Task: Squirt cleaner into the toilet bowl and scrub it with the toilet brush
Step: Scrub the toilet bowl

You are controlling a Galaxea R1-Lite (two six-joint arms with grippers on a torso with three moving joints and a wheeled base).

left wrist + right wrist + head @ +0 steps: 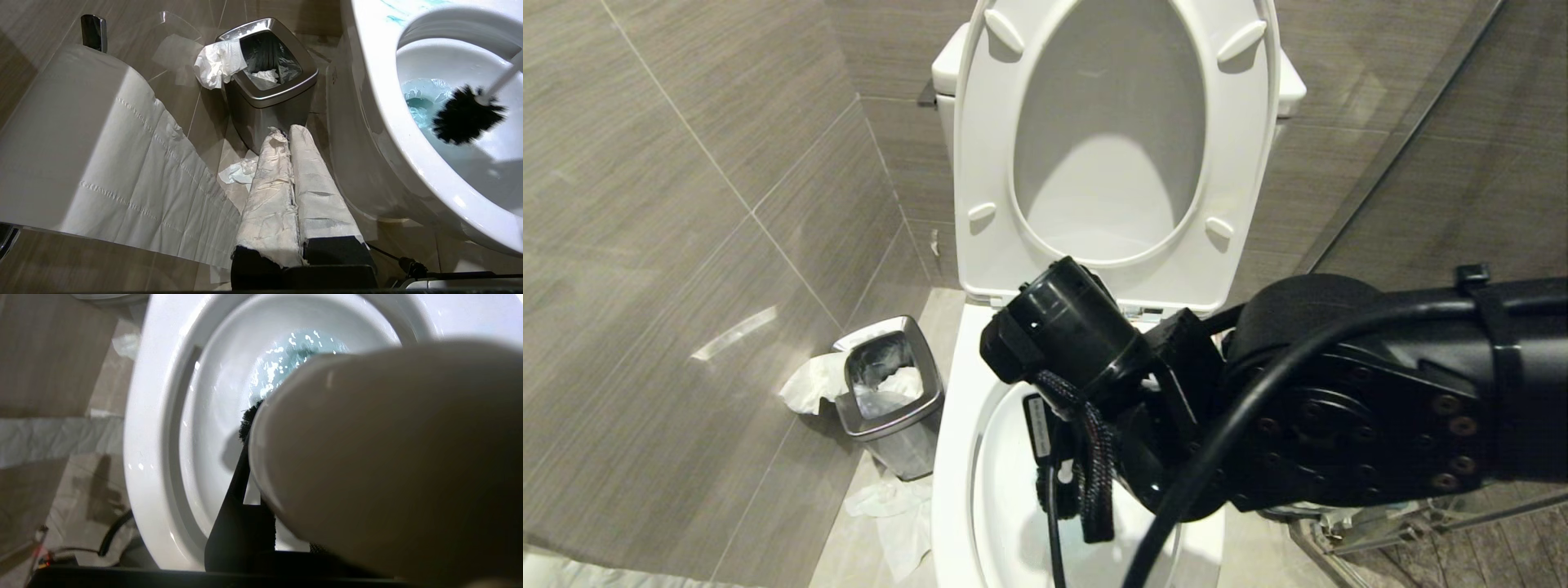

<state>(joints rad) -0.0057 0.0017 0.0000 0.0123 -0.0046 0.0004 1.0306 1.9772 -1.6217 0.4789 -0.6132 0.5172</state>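
Your right gripper (261, 522) is clamped on the toilet brush (466, 114) handle; its bristles hang inside the toilet bowl (367, 102), beside the blue cleaner (421, 104). Your left gripper (291, 163) sits clenched near the bin (269, 98).

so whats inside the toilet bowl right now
Inside the toilet bowl sits turquoise-tinted water, with the toilet brush and its black bristle head down in the basin beside it. In the right wrist view the handle covers much of the bowl, but part of the water can be seen.

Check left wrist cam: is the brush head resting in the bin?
No. The black brush head is inside the toilet bowl, over the blue-tinted water; the bin holds only a liner and tissue.
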